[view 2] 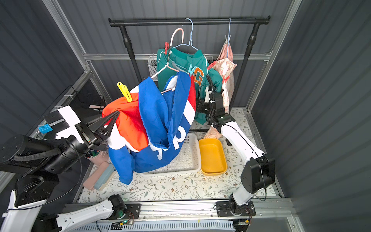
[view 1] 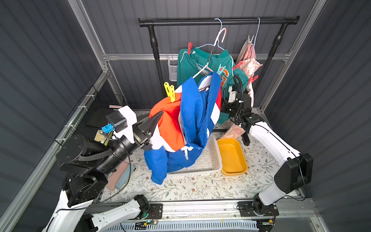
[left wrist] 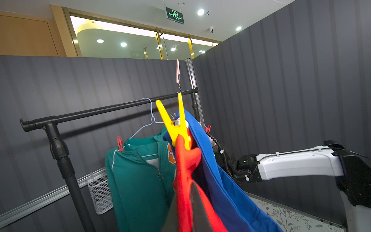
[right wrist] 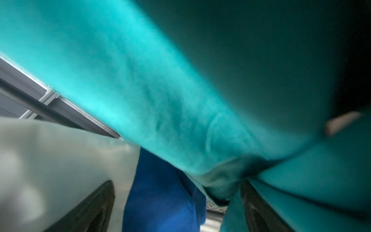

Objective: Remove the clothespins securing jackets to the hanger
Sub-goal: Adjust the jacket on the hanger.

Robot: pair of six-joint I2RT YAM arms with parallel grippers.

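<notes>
Red fabric first: my left end effector (view 1: 159, 115) is pinched shut on the red panel of the blue jacket (view 1: 196, 112), holding that shoulder out above the table (view 1: 200, 186). Below, the hem drapes into the white basket (view 1: 217, 158), with the yellow tray (view 1: 233, 173) beside it. Just past my tip, the yellow clothespin (view 1: 170, 93) clamps the shoulder with its handles up. I judge that's the one in hand.

Trouble is, my right end effector (right wrist: 176, 182) is wide and empty, nosed into the teal jacket (view 1: 186, 66) behind the blue one. It must come round and squeeze those handles.

Further back, a teal clothespin (view 1: 221, 69) bites the other shoulder, and a red clothespin (view 1: 189, 47) pins the teal jacket. The cream jacket (view 1: 254, 64) hangs from the black rail (view 1: 180, 21).
</notes>
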